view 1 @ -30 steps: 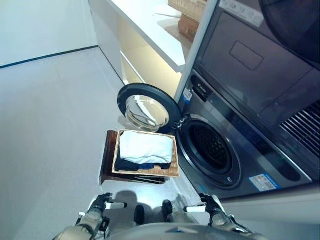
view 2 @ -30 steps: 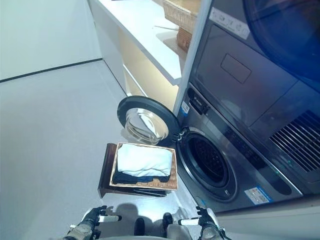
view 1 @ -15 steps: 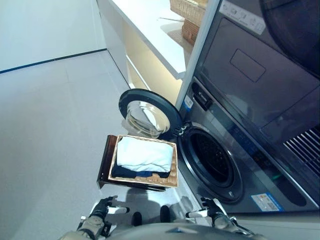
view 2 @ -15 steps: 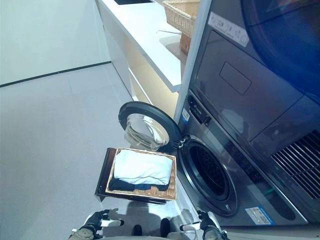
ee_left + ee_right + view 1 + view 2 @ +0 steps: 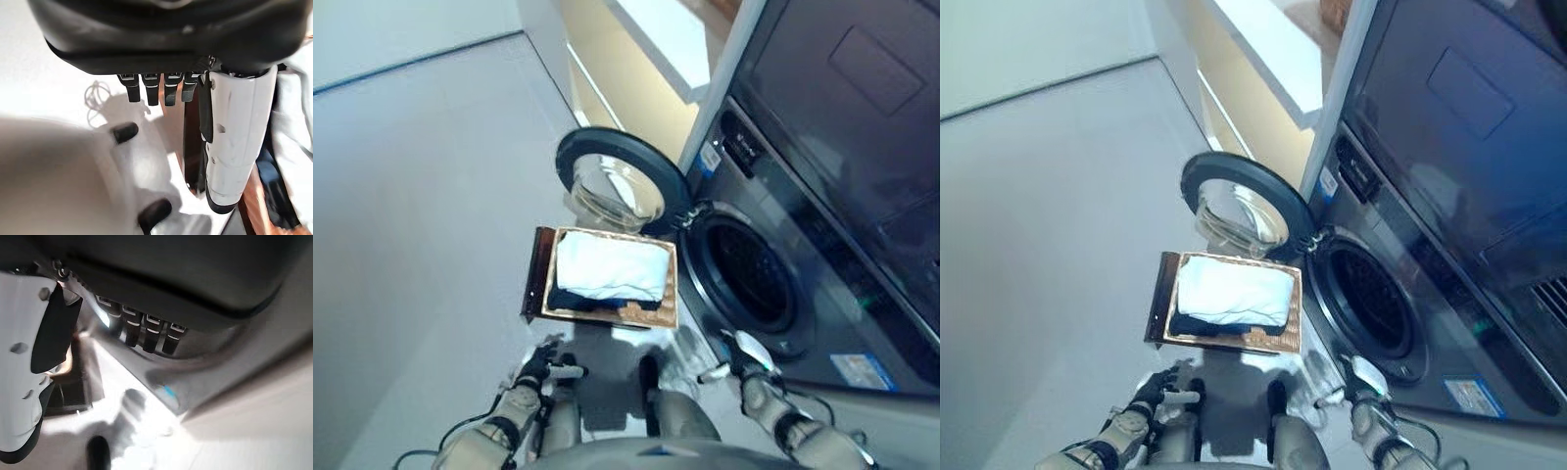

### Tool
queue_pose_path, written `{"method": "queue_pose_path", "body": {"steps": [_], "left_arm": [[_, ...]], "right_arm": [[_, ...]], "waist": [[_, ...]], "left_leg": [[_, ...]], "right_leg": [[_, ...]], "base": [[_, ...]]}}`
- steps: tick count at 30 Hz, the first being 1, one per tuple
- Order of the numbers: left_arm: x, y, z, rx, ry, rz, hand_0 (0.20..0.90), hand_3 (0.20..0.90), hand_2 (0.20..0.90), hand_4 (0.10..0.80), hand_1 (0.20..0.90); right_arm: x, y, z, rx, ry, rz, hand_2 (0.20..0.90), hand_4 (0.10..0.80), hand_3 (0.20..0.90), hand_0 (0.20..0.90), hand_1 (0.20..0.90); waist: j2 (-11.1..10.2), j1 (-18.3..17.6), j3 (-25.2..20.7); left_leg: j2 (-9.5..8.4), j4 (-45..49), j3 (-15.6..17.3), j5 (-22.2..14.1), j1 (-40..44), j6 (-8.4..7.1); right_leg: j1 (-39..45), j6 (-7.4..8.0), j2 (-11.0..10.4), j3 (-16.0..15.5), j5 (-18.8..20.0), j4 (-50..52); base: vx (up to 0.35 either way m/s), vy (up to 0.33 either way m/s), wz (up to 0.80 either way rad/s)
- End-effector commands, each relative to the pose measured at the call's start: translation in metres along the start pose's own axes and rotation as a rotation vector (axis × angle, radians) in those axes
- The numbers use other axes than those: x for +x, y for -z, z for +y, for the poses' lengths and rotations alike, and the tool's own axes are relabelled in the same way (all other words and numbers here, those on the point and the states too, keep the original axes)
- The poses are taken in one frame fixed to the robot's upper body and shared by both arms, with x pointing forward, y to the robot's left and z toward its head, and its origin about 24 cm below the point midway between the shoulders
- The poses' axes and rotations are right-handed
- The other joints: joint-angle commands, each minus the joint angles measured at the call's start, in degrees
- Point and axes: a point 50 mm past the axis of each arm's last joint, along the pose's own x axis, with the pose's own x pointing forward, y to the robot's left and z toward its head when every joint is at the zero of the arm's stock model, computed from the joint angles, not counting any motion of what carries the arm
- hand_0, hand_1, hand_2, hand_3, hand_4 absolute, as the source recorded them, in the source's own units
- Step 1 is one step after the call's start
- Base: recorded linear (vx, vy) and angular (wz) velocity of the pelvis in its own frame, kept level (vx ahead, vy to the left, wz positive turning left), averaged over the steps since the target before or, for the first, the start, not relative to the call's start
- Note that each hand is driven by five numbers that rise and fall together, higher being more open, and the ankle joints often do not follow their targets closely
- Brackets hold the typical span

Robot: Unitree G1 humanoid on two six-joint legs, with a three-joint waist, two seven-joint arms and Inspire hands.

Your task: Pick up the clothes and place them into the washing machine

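Observation:
A pile of clothes, white cloth [image 5: 609, 266] over dark blue cloth [image 5: 592, 301], fills a shallow wicker basket [image 5: 667, 304] on a low dark wooden stand [image 5: 534, 284]. Right of it the grey washing machine [image 5: 822, 294] has its round door [image 5: 619, 186] swung open and its dark drum [image 5: 749, 276] exposed. My left hand [image 5: 544, 366] hangs low in front of the basket, open and empty. Near the machine's lower front my right hand [image 5: 736, 357] is open and holds nothing. The left wrist view shows the stand's edge and the clothes [image 5: 293, 122] past the thumb.
A second dark appliance [image 5: 862, 108] is stacked above the washing machine. A white counter [image 5: 675, 39] with pale cabinets beneath runs along the far side behind the door. Grey floor [image 5: 421, 196] stretches to the left of the basket.
The camera has tilted down and moved closer, so the whole scene has shifted. Both hands show higher and larger in view, still empty. The basket and door stay in place.

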Motion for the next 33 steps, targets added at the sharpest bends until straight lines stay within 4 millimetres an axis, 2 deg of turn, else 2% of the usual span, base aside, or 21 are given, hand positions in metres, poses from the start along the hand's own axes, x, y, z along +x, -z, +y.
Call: {"method": "queue_pose_path", "body": {"steps": [1, 2, 3, 4, 5, 6, 7, 9, 11, 13, 15, 16, 19, 26, 33], "left_arm": [[0.003, -0.013, 0.018, -0.013, -0.103, -0.072, 0.900, 0.900, 0.900, 0.800, 0.900], [0.003, -0.013, 0.018, -0.013, -0.103, -0.072, 0.900, 0.900, 0.900, 0.800, 0.900], [0.003, -0.013, 0.015, -0.015, -0.102, -0.078, 0.900, 0.900, 0.900, 0.800, 0.900], [0.003, -0.014, 0.015, -0.015, -0.102, -0.078, 0.900, 0.900, 0.900, 0.800, 0.900], [0.003, -0.016, 0.012, -0.026, -0.099, -0.080, 0.900, 0.900, 0.900, 0.800, 0.900], [0.003, -0.016, 0.012, -0.027, -0.099, -0.081, 0.900, 0.900, 0.900, 0.800, 0.900], [0.003, -0.022, 0.009, -0.026, -0.094, -0.101, 0.900, 0.900, 0.900, 0.800, 0.900], [0.003, -0.025, 0.006, -0.028, -0.091, -0.112, 0.900, 0.900, 0.900, 0.800, 0.900], [0.003, -0.028, 0.005, -0.029, -0.091, -0.121, 0.900, 0.900, 0.900, 0.800, 0.900], [0.004, -0.035, 0.006, -0.043, -0.104, -0.142, 0.900, 0.900, 0.900, 0.800, 0.900], [0.004, -0.036, 0.005, -0.042, -0.099, -0.140, 0.900, 0.900, 0.900, 0.800, 0.900], [0.004, -0.036, 0.004, -0.038, -0.103, -0.138, 0.900, 0.900, 0.900, 0.800, 0.900], [0.004, -0.040, 0.003, -0.041, -0.106, -0.157, 0.900, 0.900, 0.900, 0.800, 0.900], [0.004, -0.043, 0.005, -0.047, -0.125, -0.162, 0.900, 0.900, 0.900, 0.800, 0.900], [0.004, -0.043, 0.004, -0.042, -0.130, -0.161, 0.900, 0.900, 0.900, 0.800, 0.900]], "right_arm": [[0.023, -0.052, -0.062, -0.206, 0.229, -0.199, 0.900, 0.800, 0.900, 0.900, 0.900], [0.023, -0.053, -0.062, -0.206, 0.230, -0.200, 0.900, 0.800, 0.900, 0.900, 0.900], [0.027, -0.074, -0.088, -0.245, 0.329, -0.261, 0.900, 0.800, 0.900, 0.900, 0.900], [0.027, -0.074, -0.089, -0.245, 0.329, -0.261, 0.900, 0.800, 0.900, 0.900, 0.900], [0.030, -0.098, -0.110, -0.293, 0.409, -0.319, 0.900, 0.800, 0.900, 0.900, 0.900], [0.030, -0.098, -0.111, -0.293, 0.410, -0.320, 0.900, 0.800, 0.900, 0.900, 0.900], [0.029, -0.119, -0.133, -0.340, 0.489, -0.374, 0.900, 0.800, 0.900, 0.900, 0.900], [0.026, -0.138, -0.151, -0.332, 0.561, -0.420, 0.900, 0.800, 0.900, 0.900, 0.900], [0.025, -0.146, -0.158, -0.344, 0.585, -0.432, 0.900, 0.800, 0.900, 0.900, 0.900], [0.021, -0.163, -0.178, -0.338, 0.656, -0.464, 0.900, 0.800, 0.900, 0.900, 0.900], [0.020, -0.168, -0.181, -0.332, 0.668, -0.472, 0.900, 0.800, 0.900, 0.900, 0.900], [0.017, -0.179, -0.187, -0.332, 0.688, -0.494, 0.900, 0.800, 0.900, 0.900, 0.900], [0.015, -0.185, -0.193, -0.338, 0.710, -0.502, 0.900, 0.800, 0.900, 0.900, 0.900], [0.011, -0.193, -0.203, -0.315, 0.748, -0.523, 0.900, 0.800, 0.900, 0.900, 0.900], [0.010, -0.194, -0.198, -0.316, 0.747, -0.537, 0.900, 0.800, 0.900, 0.900, 0.900]], "waist": [[0.81, 2.77, -0.87], [0.82, 2.75, -0.87], [0.98, 3.26, -0.13], [1.00, 3.24, -0.12], [0.97, 3.76, 0.88], [0.97, 3.74, 0.91], [1.04, 4.16, 2.03], [1.05, 4.55, 2.72], [1.16, 4.78, 3.13], [1.57, 5.27, 4.20], [1.64, 5.37, 4.48], [1.81, 5.52, 4.94], [2.16, 5.75, 5.43], [2.57, 5.76, 6.09], [2.65, 5.42, 6.52]], "left_leg": [[0.36, -0.25, -0.52, 1.67, -4.85, -1.12], [0.35, -0.23, -0.54, 1.67, -4.90, -1.12], [0.13, -0.16, -0.81, 1.92, -5.76, -1.14], [0.13, -0.14, -0.83, 1.91, -5.79, -1.14], [0.01, -0.04, -1.24, 2.12, -6.58, -1.10], [0.01, -0.01, -1.25, 2.11, -6.61, -1.10], [-0.08, 0.32, -1.63, 2.39, -7.78, -1.18], [-0.14, 0.41, -1.58, 2.49, -8.43, -1.17], [-0.21, 0.55, -1.75, 2.58, -8.82, -1.21], [-0.37, 0.73, -2.08, 2.83, -9.57, -1.29], [-0.36, 0.67, -2.14, 2.93, -9.76, -1.31], [-0.35, 0.40, -2.20, 3.16, -10.02, -1.34], [-0.43, 0.00, -2.54, 3.52, -10.30, -1.32], [-0.66, -0.12, -2.71, 3.98, -11.26, -1.53], [-0.77, 0.44, -2.58, 3.83, -11.60, -1.77]], "right_leg": [[-1.18, 0.78, -0.41, 0.42, -5.78, 6.13], [-1.21, 0.78, -0.41, 0.40, -5.78, 6.14], [-1.73, 0.77, -0.49, 0.00, -5.67, 5.74], [-1.75, 0.77, -0.49, -0.01, -5.67, 5.75], [-2.51, 0.89, -0.45, -0.04, -5.55, 5.69], [-2.54, 0.89, -0.45, -0.03, -5.56, 5.72], [-3.77, 0.88, -0.37, -0.08, -5.42, 6.12], [-4.30, 0.98, -0.42, -0.25, -5.36, 6.18], [-4.51, 0.97, -0.42, -0.33, -5.39, 6.28], [-5.31, 1.06, -0.50, -0.60, -5.36, 6.79], [-5.43, 1.11, -0.56, -0.77, -5.41, 6.85], [-5.81, 1.20, -0.53, -0.78, -5.31, 6.94], [-6.30, 1.24, -0.68, -1.10, -5.19, 7.25], [-7.13, 1.27, -0.72, -1.78, -5.10, 7.64], [-7.46, 1.38, -0.96, -2.08, -4.98, 7.85]], "base": [[-0.038, 0.034, 0.07], [-0.030, 0.056, 0.10], [0.004, 0.023, 0.13], [-0.022, 0.034, 0.15], [-0.027, 0.011, 0.13], [-0.063, 0.014, 0.06], [-0.043, 0.011, 0.05], [-0.029, 0.015, 0.08], [-0.019, 0.008, 0.05], [-0.039, 0.024, 0.04], [-0.026, 0.018, 0.03], [-0.020, 0.013, 0.06], [-0.019, 0.016, 0.06], [-0.013, -0.001, 0.04], [-0.014, 0.001, 0.05]]}}
